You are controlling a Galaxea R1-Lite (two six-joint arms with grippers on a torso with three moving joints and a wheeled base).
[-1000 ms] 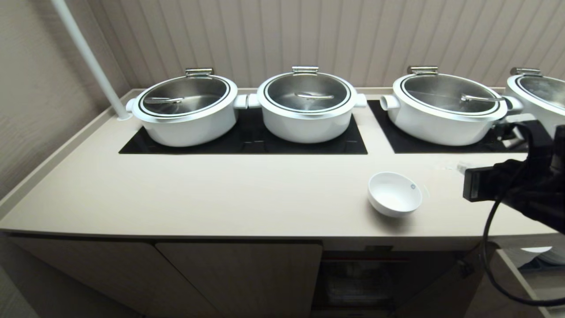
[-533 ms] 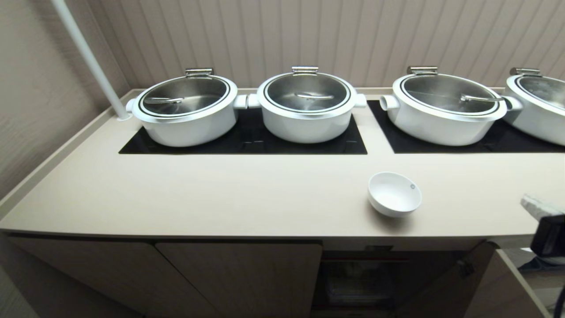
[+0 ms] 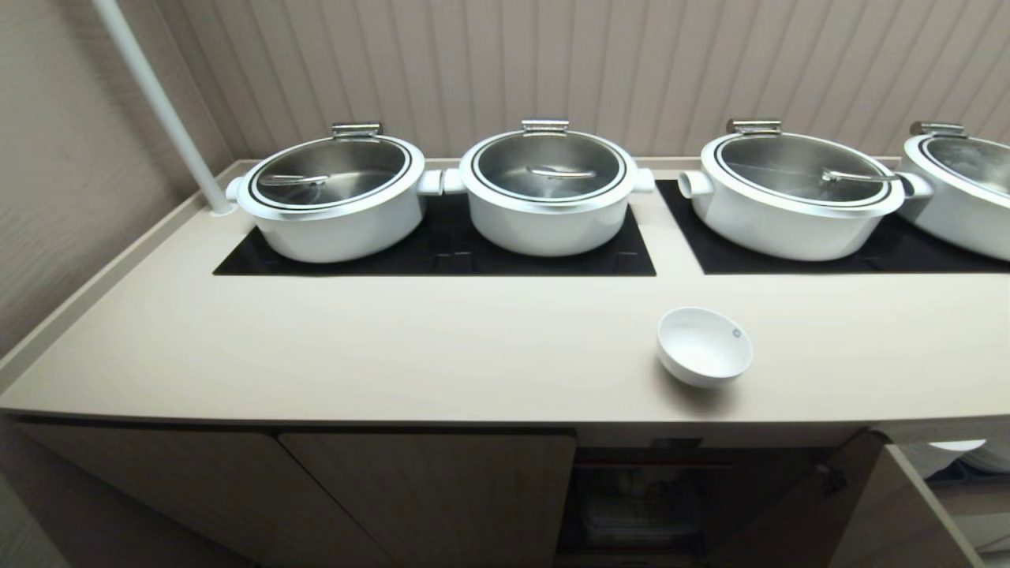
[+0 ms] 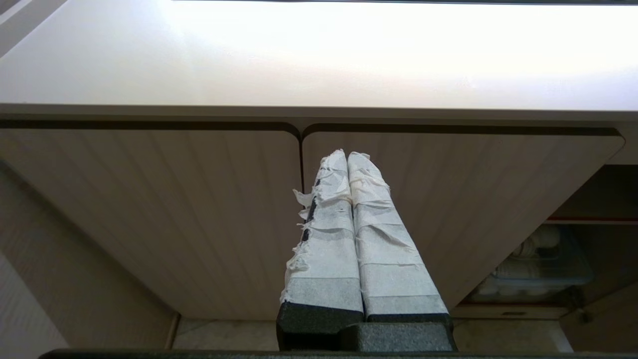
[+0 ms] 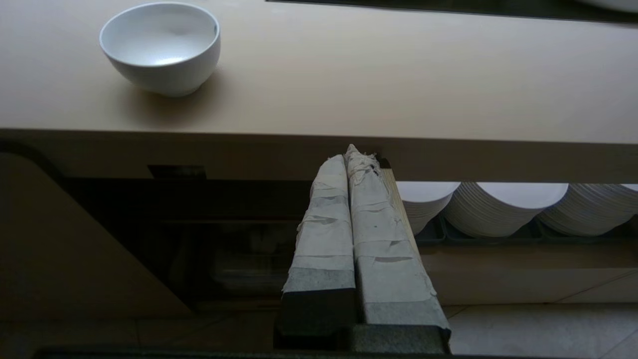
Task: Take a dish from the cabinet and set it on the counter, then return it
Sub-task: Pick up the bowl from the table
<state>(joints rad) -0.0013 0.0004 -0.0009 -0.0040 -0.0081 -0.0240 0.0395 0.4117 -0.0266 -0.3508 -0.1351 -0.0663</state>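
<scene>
The dish (image 3: 705, 347), a small deep white bowl, stands upright on the beige counter (image 3: 394, 347) near its front edge; the right wrist view shows the dish (image 5: 161, 46) too. Below it the cabinet (image 3: 647, 497) stands open, its door (image 3: 797, 513) swung out. My right gripper (image 5: 347, 155) is shut and empty, low in front of the counter's edge, to the right of the dish. My left gripper (image 4: 347, 155) is shut and empty, parked in front of the closed cabinet doors (image 4: 174, 209). Neither arm shows in the head view.
Several big white lidded pots (image 3: 544, 189) stand on black hob panels (image 3: 442, 252) at the back. Stacks of white plates (image 5: 503, 209) fill a shelf under the counter to the right. A white pole (image 3: 158, 102) rises at the back left.
My right arm has drawn back and down from beside the dish, leaving the head view at the right. The dish has stayed where it was.
</scene>
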